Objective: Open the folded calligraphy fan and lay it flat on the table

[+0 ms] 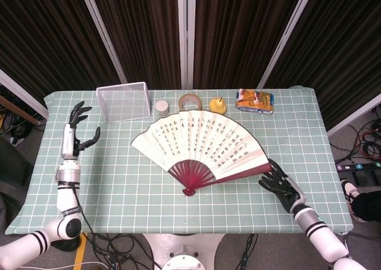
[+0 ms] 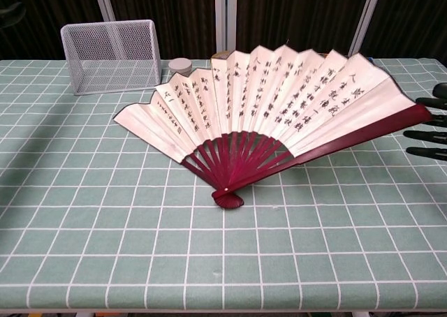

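we see the fan (image 1: 202,144) spread fully open with its right end still raised above the green checked table (image 1: 149,204), a little right of the middle. its paper leaf is cream, pleated into many folds, with columns of black calligraphy running down each fold. the ribs are dark red and gather at a rounded pivot at the near edge, and a dark red guard stick runs along the right edge of the leaf out toward the right. in the chest view the fan (image 2: 279,114) shows the same wide arc, its left tip pointing toward the wire basket (image 2: 112,55).

our right hand (image 1: 283,184) lies just beside the right end of the guard stick, fingers spread apart and holding nothing; we cannot tell whether a fingertip touches the stick. in the chest view only its dark fingertips (image 2: 426,133) show at the right border. our left hand (image 1: 74,133) is raised upright at the far left of the table, well apart from the fan, fingers apart and empty.

behind the fan, along the far edge, stand a small white jar (image 1: 161,107), a roll of tape (image 1: 190,102), a yellow pear-like fruit (image 1: 217,106) and a colourful snack packet (image 1: 255,100).
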`<state>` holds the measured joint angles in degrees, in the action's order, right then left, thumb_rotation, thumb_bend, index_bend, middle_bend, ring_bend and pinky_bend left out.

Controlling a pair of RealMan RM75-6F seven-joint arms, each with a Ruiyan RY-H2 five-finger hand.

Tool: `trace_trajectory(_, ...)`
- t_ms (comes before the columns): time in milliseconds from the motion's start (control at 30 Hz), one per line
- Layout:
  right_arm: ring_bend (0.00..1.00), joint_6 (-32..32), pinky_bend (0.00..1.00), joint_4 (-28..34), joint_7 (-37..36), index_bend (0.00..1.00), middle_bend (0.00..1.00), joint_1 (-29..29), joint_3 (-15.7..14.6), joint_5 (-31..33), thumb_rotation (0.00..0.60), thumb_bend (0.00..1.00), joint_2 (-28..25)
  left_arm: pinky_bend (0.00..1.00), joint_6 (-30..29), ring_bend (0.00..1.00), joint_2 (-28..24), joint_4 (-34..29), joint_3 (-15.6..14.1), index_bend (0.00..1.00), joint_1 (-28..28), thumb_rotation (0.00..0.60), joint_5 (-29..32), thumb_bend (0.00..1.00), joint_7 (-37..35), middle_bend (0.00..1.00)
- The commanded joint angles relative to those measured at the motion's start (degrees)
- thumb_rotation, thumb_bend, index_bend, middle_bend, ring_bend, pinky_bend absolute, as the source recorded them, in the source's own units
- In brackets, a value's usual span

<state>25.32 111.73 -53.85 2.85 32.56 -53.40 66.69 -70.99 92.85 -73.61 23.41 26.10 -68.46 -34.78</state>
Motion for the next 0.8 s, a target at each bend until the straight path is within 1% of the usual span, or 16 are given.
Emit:
trace_trajectory(33,0.00,3.87,0.00,-0.86,4.21,0.00,0.00,-0.96,-1.61,-3.68,0.600,0.00,-1.96,0.19,0.41,0.02,-1.17,-0.65,-0.66,0.22,-0.11,0.600,-0.45,0.32,0.79,0.06)
trace_trajectory(133,0.00,8.19,0.00,-2.11,8.50,0.00,0.00,-0.94,-3.44,-6.64,0.600,0.00,-2.37,0.19,0.74,0.02,-1.90,-1.00,-1.11,0.22,-0.19,0.600,-0.62,0.30,1.68,0.06)
trace_trajectory(200,0.00,11.73,0.00,-3.43,12.73,0.00,0.00,-0.58,-5.04,-8.97,0.600,0.00,-2.21,0.19,0.92,0.02,-2.54,-1.16,-1.61,0.22,-0.26,0.600,-1.02,0.30,2.50,0.06)
trace_trajectory(300,0.00,19.36,0.00,-6.01,22.54,0.00,0.00,0.15,-7.63,-13.06,0.600,0.00,-1.07,0.19,1.14,0.02,-3.97,-1.28,-2.66,0.22,-0.49,0.600,-1.77,0.30,4.65,0.06)
trace_trajectory(400,0.00,26.48,0.00,-7.64,30.39,0.00,0.00,0.68,-9.14,-18.62,0.600,0.00,-0.50,0.19,1.54,0.02,-6.24,-1.72,-3.86,0.22,-1.05,0.600,-1.98,0.30,8.11,0.07)
trace_trajectory(467,0.00,30.53,0.00,-8.26,32.61,0.00,0.00,0.67,-9.28,-21.90,0.600,0.02,-0.75,0.19,1.64,0.02,-7.83,-2.00,-4.70,0.23,-1.57,0.600,-1.98,0.30,10.78,0.10)
trace_trajectory(567,0.00,36.32,0.00,-10.02,34.64,0.00,0.01,0.33,-10.18,-27.46,0.600,0.10,-1.67,0.19,1.37,0.02,-10.94,-2.81,-6.54,0.23,-2.82,0.600,-1.96,0.30,16.83,0.12)
trace_trajectory(667,0.00,39.43,0.00,-12.05,31.01,0.00,0.05,0.42,-12.37,-34.70,0.600,0.16,-4.73,0.19,-0.16,0.02,-14.18,-4.23,-8.82,0.23,-4.77,0.600,-2.05,0.30,24.26,0.12)
trace_trajectory(733,0.00,41.73,0.00,-14.45,29.55,0.00,0.06,0.53,-13.98,-39.60,0.600,0.16,-6.44,0.19,-1.65,0.02,-15.60,-5.26,-10.00,0.23,-6.12,0.600,-2.28,0.30,27.40,0.12)
trace_trajectory(800,0.00,46.02,0.00,-17.81,32.57,0.00,0.05,0.13,-15.19,-43.45,0.600,0.16,-6.82,0.19,-4.31,0.02,-16.75,-6.77,-11.12,0.23,-8.11,0.600,-2.62,0.30,29.82,0.12)
